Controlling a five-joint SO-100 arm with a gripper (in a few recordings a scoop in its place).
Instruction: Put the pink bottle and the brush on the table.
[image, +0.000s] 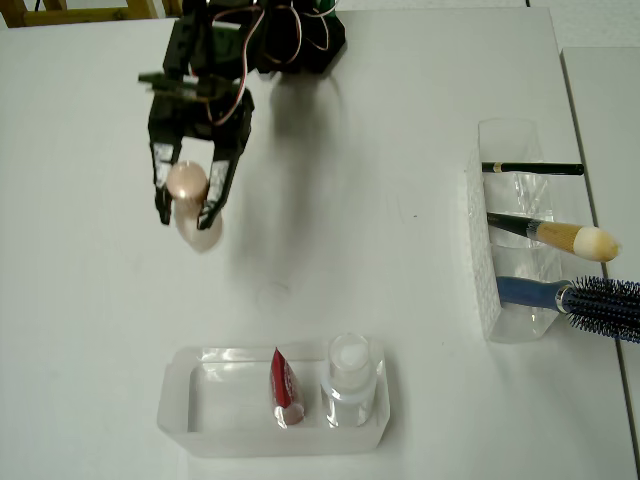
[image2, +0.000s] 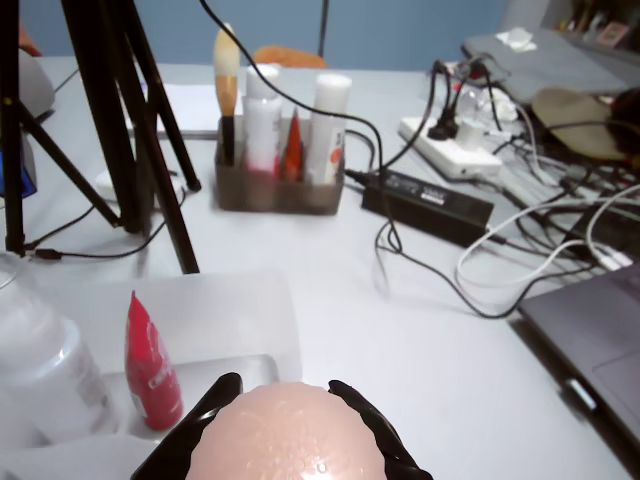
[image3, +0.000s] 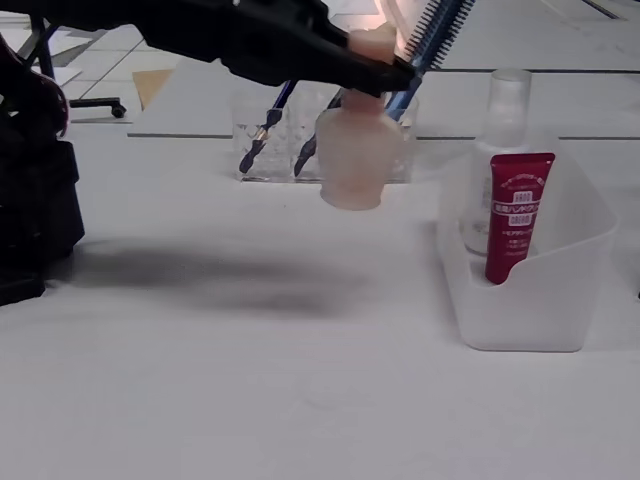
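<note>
Pink bottle aloft, brush not yet fetched.

My gripper (image: 188, 205) was clamped on the cap of the pink bottle (image3: 355, 160), hanging upright above the table (image: 400, 280), cap up, long axis vertical, up-left of the clear tray (image: 180, 415). The brush (image: 560, 236) lay in the rack right of that tray, tip rightward.

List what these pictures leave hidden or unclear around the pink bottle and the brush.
- Pink bottle, wrist view: the bottom edge cuts off its body.
- Pink bottle's cap, fixed view: the gripper covers most of it.
- Brush, overhead view: its handle end sits inside the clear holder, blurred by the plastic.
- Brush, fixed view: arm and bottle hide part of its handle.
</note>
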